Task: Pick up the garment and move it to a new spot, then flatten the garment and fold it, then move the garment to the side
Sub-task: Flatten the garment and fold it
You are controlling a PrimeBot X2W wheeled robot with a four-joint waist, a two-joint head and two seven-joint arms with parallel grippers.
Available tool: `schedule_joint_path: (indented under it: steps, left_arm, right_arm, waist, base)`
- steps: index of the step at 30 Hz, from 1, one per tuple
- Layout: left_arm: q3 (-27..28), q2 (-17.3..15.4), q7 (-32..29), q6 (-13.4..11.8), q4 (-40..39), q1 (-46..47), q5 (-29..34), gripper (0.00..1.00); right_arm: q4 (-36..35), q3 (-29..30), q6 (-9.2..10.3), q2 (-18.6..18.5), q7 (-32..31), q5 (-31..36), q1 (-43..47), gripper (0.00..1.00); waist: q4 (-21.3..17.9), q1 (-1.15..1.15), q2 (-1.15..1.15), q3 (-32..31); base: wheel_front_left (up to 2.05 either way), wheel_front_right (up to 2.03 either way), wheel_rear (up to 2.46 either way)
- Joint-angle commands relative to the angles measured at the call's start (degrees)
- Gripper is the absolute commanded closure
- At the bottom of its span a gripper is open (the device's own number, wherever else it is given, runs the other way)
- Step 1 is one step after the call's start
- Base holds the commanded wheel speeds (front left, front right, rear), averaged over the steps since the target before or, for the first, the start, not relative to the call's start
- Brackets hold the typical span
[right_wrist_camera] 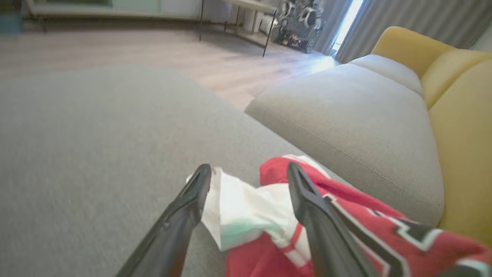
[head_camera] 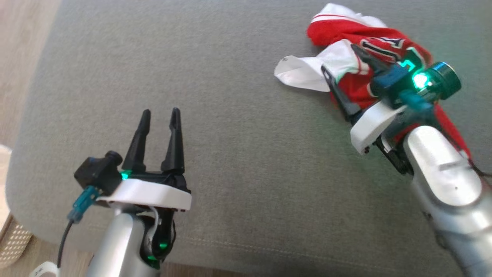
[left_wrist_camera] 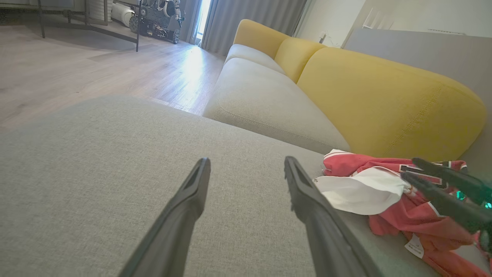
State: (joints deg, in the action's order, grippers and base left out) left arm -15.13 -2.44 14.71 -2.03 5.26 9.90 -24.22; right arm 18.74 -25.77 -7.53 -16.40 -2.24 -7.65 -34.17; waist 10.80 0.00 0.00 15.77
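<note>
The right claw [head_camera: 338, 57] is spread, its 2 fingers straddling a white fold of the crumpled red and white garment [head_camera: 342, 29]. The garment lies bunched beneath and just beyond it on the grey sofa cushion [head_camera: 250, 161]. The left claw [head_camera: 160, 111], also spread, holds nothing; the garment lies well to its right.

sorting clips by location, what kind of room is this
Probably a living room, at home or staged: a sofa with grey seats and yellow backs, a wood floor, and long grey curtains at the far end.
</note>
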Motion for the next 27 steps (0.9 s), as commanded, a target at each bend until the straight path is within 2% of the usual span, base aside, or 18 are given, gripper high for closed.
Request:
schedule_joint_path:
  steps: [1,8,14,15,16,21,27]
  left_arm:
    - [1.13,-0.44,0.29,-0.44,-1.76,2.28,-0.49,0.0]
    - [0.18,-0.44,0.29,-1.74,-1.48,2.69,-1.83,0.0]
    - [-0.39,-0.44,0.29,-2.2,-1.51,2.34,-2.84,0.0]
    - [-0.49,-0.44,0.29,-2.3,-1.5,2.27,-2.99,0.0]
    - [-0.58,-0.44,0.29,-2.38,-1.49,2.21,-3.11,0.0]
    - [-0.62,-0.44,0.29,-2.6,-1.01,1.63,-3.19,0.0]
    - [-0.17,-0.43,0.29,-2.15,-0.13,0.55,-2.38,0.0]
  right_arm:
    - [-0.47,-3.14,0.04,-1.95,-0.7,1.74,-2.59,0.0]
    - [7.16,-11.73,0.04,-5.68,-3.47,6.38,-7.99,0.0]
    - [14.5,-14.14,0.04,-6.65,-5.93,7.7,-10.32,0.0]
    - [15.25,-14.17,0.04,-6.5,-5.73,7.16,-10.59,0.69]
    - [15.75,-13.97,0.04,-6.37,-5.23,6.73,-10.91,1.0]
    - [16.43,-9.62,0.04,-4.07,-0.17,4.41,-12.25,1.0]
    - [14.53,-2.07,0.04,0.77,7.5,3.37,-15.4,1.0]
  waist:
    - [1.47,0.0,0.0,1.09]
    - [4.25,0.0,0.0,1.68]
    - [5.9,0.0,0.0,1.77]
    - [6.11,0.0,0.0,1.69]
    - [6.28,0.0,0.0,1.6]
    - [6.26,0.0,0.0,0.07]
    - [5.46,0.0,0.0,-3.87]
  base:
    - [0.0,0.0,0.0]
    - [0.0,0.0,0.0]
    - [0.0,0.0,0.0]
    - [0.0,0.0,0.0]
    - [0.0,0.0,0.0]
    - [0.0,0.0,0.0]
    - [0.0,0.0,0.0]
